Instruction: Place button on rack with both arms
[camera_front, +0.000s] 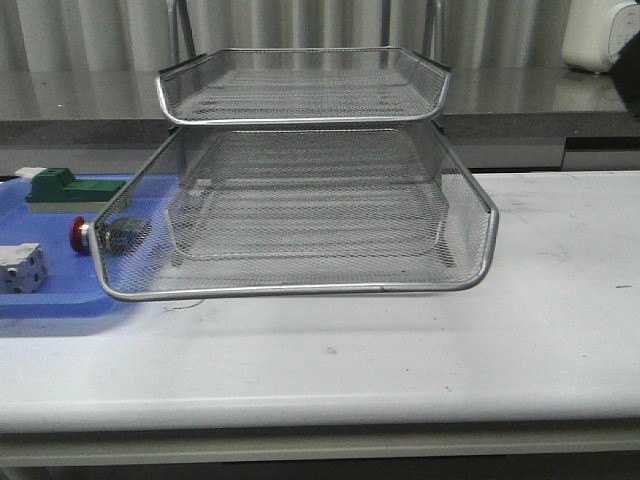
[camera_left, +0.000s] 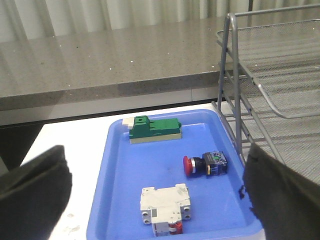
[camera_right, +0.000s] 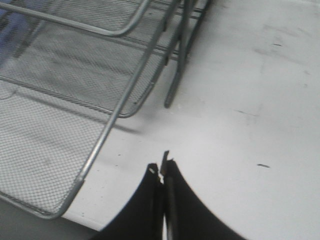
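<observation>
The button (camera_left: 205, 165) lies on its side in the blue tray, its red head pointing away from the rack (camera_left: 272, 60). In the front view its red head (camera_front: 78, 233) shows just left of the rack's (camera_front: 300, 200) lower tier. My left gripper (camera_left: 155, 170) hangs above the tray, open wide and empty, with the button between and beyond its fingers (camera_left: 35, 195). My right gripper (camera_right: 162, 167) is shut on nothing, above the white table beside a corner of the rack (camera_right: 65, 80). Only a dark bit of my right arm shows in the front view, at the right edge.
The flat blue tray (camera_left: 102, 200) also holds a green block (camera_left: 155, 129) and a white-grey cube (camera_left: 165, 207); it sits left of the rack in the front view (camera_front: 60, 300). A grey counter (camera_left: 100, 60) runs behind the white table (camera_front: 450, 350).
</observation>
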